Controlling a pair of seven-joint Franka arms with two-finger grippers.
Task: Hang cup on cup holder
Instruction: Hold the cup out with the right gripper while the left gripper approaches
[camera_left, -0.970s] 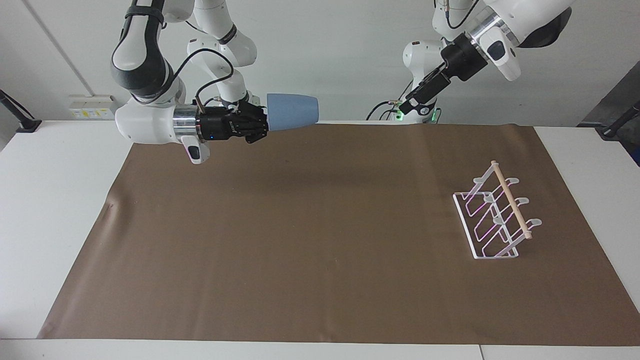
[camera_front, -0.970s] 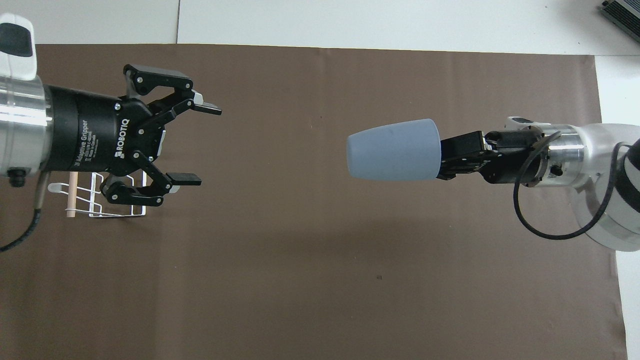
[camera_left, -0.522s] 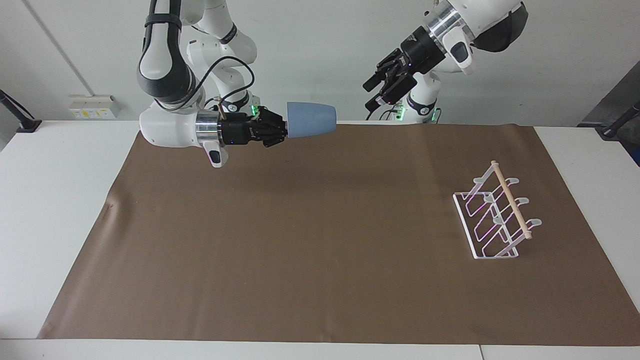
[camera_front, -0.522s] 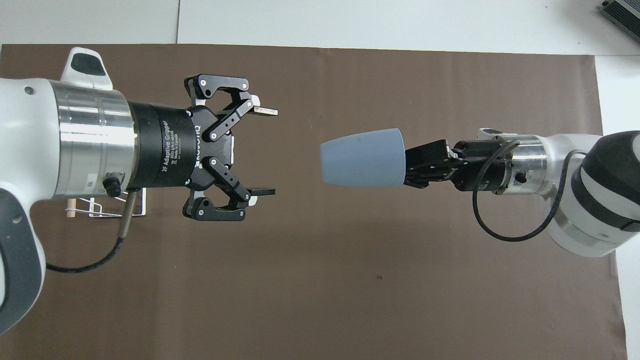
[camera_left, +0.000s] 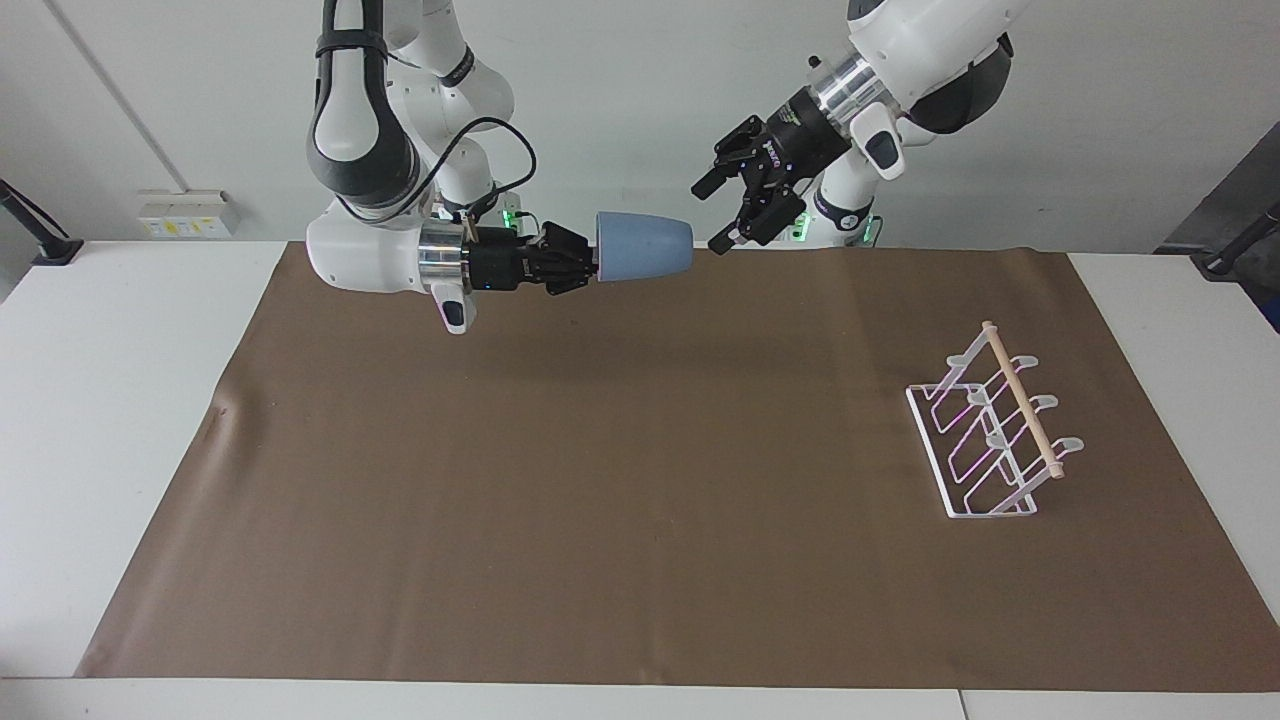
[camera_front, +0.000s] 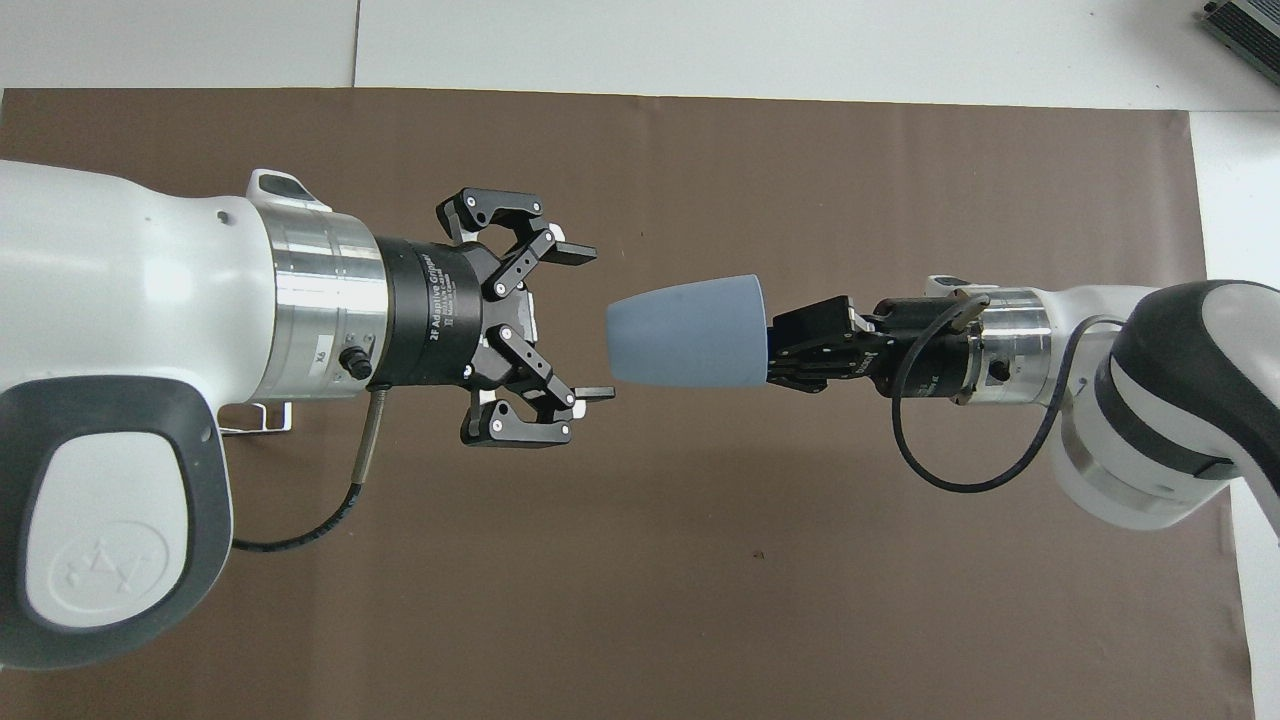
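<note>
Holding the cup (camera_left: 645, 247) sideways in mid-air over the middle of the brown mat (camera_left: 640, 480), long axis level and running along the line between the two arms, closed base pointing toward the left arm's end, wider rim end turned back onto the right gripper (camera_left: 590, 268). Pinching the rim, fingertips pressed together on the wall there, so gripped at the open end only. Coming at it slantwise from above, the left gripper (camera_front: 590, 325) with fingers spread wide, one fingertip to each side of the cup's axis, tips just short of the base in the overhead view and apart from it in the facing view, not yet touching. Judging from this, a handover: base entering the open jaws, with some room for sideways error since the taper narrows toward the approaching fingers. Standing well apart, toward the left arm's end of the mat and about as far from the robots as the cup, the cup holder (camera_left: 995, 430), white wire prongs under a wooden dowel (camera_left: 1020, 398), untouched. Nearer to the rack by far, the left arm, hence probably the one to do the hanging.
</note>
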